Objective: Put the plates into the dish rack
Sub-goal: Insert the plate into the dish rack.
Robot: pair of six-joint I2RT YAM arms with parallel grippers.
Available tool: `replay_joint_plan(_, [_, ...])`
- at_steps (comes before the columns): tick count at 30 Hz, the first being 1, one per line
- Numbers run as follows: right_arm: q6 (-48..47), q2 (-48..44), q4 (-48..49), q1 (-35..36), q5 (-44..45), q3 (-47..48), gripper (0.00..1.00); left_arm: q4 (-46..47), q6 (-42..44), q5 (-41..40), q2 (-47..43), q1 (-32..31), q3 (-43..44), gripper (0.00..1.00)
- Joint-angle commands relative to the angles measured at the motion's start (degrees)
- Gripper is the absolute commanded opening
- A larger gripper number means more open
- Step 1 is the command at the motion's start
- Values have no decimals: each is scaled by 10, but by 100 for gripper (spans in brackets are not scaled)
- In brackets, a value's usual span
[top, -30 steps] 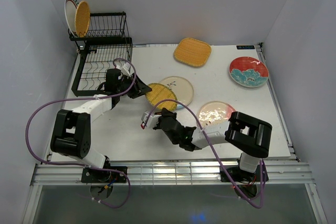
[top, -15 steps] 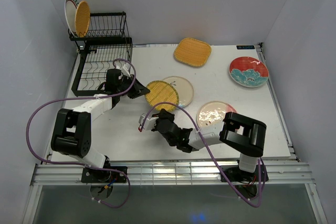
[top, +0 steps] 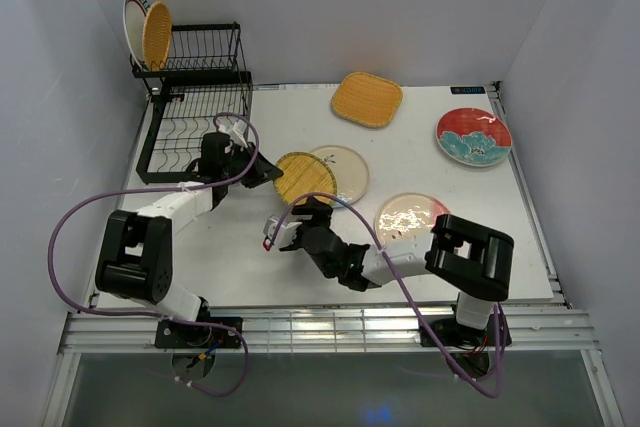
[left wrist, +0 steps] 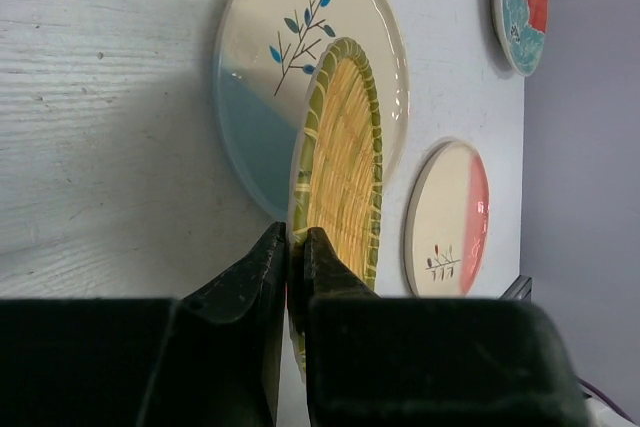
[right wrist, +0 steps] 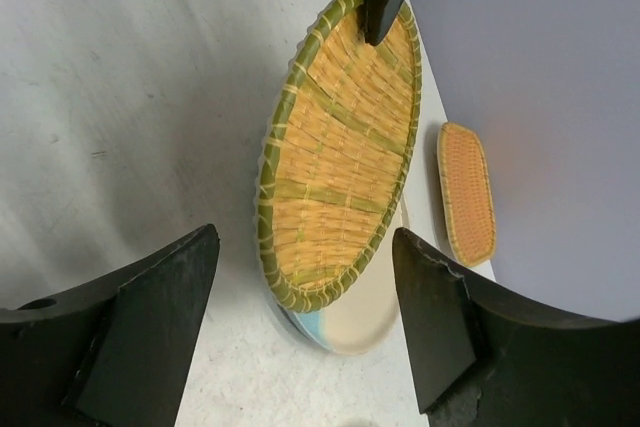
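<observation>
Items we count on the table (top: 230, 257):

1. Round woven plate (left wrist: 340, 167): tilted up on its edge over the cream-blue plate (left wrist: 260, 57), near the middle of the table.
2. Left gripper (left wrist: 296, 247): we record it pinching the rim of the round woven plate, jaws pressed on either face.
3. Right gripper (right wrist: 305, 235): jaws spread wide, facing the round woven plate, holding nothing.
4. Cream-pink plate (top: 410, 215): flat, right of the cream-blue plate.
5. Red-teal plate (top: 473, 137): flat, far right.
6. Square woven plate (top: 367, 99): flat, at the back edge.
7. Dish rack (top: 190, 97): back left; we find a white plate (top: 130, 27) and a second woven plate (top: 157, 35) upright in its upper basket.
</observation>
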Motion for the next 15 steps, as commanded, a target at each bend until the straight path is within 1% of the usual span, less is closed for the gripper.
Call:
replay_joint_plan(1, [44,-64,3,6,-53,-23,77,38,7,-23,-57,-1,-10,0])
replay_joint_plan(4, [67,-124,6,6,-95,-66,82,40,13,-50,-75,-1,-18,0])
replay_joint_plan(5, [80,-159,11,6,-102,-79,86,41,17,-50,-78,-1,-19,0])
replay_joint_plan(6, [88,-176,20,7,-114,-109,89,41,21,-50,-81,-1,-17,0])
replay_joint_plan(9, [115,-245,44,6,-138,-152,97,42,43,-64,-95,-1,-15,0])
replay_joint_plan(10, [122,-261,50,5,-142,-175,98,42,60,-70,-101,-1,-15,0])
replay_joint_plan(12, [141,-301,54,4,-138,-190,94,43,86,-85,-108,-1,-8,0])
replay_joint_plan(15, [163,-340,54,4,-102,-207,92,46,126,-89,-122,-1,5,0])
